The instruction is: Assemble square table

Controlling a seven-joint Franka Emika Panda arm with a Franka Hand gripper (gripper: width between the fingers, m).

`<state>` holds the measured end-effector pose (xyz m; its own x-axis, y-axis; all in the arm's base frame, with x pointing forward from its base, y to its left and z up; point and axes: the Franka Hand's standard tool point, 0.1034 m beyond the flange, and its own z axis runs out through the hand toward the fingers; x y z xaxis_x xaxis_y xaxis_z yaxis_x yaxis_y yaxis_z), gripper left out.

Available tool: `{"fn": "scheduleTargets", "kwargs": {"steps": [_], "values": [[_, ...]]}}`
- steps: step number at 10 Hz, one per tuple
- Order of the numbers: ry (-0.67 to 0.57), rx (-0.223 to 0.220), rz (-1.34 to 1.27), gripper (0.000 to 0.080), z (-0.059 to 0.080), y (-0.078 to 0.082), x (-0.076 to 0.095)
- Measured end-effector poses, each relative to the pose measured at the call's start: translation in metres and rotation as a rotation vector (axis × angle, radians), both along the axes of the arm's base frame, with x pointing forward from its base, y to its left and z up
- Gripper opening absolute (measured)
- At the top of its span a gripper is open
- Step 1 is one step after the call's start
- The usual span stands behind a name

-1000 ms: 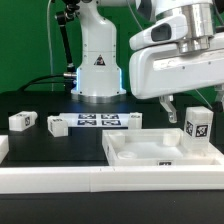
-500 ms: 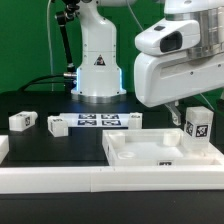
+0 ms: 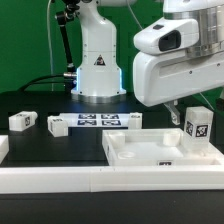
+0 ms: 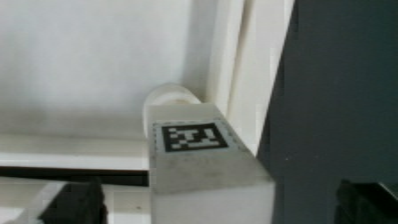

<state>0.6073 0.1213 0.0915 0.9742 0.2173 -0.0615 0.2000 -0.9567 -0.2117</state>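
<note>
The white square tabletop (image 3: 140, 152) lies tray-side up at the exterior view's right. One tagged white leg (image 3: 197, 124) stands upright in its near right corner. My gripper (image 3: 188, 112) hangs just above and around that leg, with one finger (image 3: 172, 110) showing beside it. In the wrist view the leg (image 4: 199, 160) rises between my gripper's (image 4: 217, 205) dark fingers (image 4: 71, 205), with a gap on each side, so the jaws stand open. Three more legs (image 3: 21, 121) (image 3: 57, 125) (image 3: 133, 120) lie on the black table.
The marker board (image 3: 98, 122) lies flat in front of the robot base (image 3: 97, 70). A long white rail (image 3: 60, 180) runs along the table's front edge, and a short white block (image 3: 3, 148) sits at the left edge.
Between one second and half a second ago my wrist and hand turned and shifted above the standing leg. Since then nothing has moved. The leg has stayed in the corner.
</note>
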Motion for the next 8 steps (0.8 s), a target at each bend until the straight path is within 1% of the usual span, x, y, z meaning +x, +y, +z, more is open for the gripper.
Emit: {"fn": "scheduleTargets", "kwargs": {"steps": [1,2,4,6,7,8], "values": [[0.0,-0.001,0.004,0.0649,-0.001,-0.001,0.0],[-0.004,-0.004,0.017,0.0649,-0.002,-0.007,0.001],[-0.014,-0.006,0.028,0.0649,0.0,-0.015,0.005],[-0.019,-0.004,0.025,0.0649,0.001,-0.011,0.006],[-0.023,-0.004,0.026,0.055,-0.002,-0.009,0.005],[-0.023,-0.004,0.026,0.0402,-0.002,-0.01,0.005]]}}
